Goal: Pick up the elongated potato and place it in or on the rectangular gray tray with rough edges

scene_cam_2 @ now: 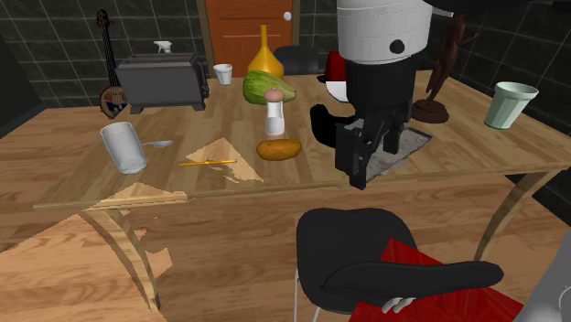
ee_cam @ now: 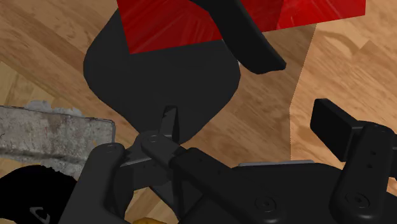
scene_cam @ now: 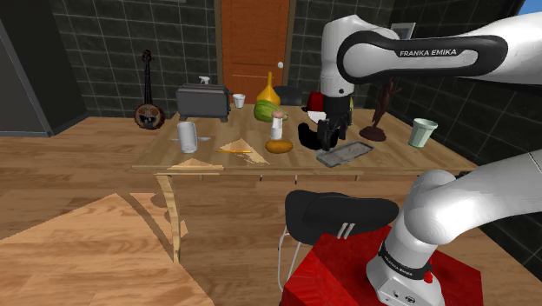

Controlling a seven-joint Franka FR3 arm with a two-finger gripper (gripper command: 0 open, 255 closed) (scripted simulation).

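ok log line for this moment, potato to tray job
gripper: jaws open, empty, near tray | potato: on table, not held | placement: not done

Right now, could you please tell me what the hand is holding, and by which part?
Nothing: the hand is open and empty, and the potato lies on the table.
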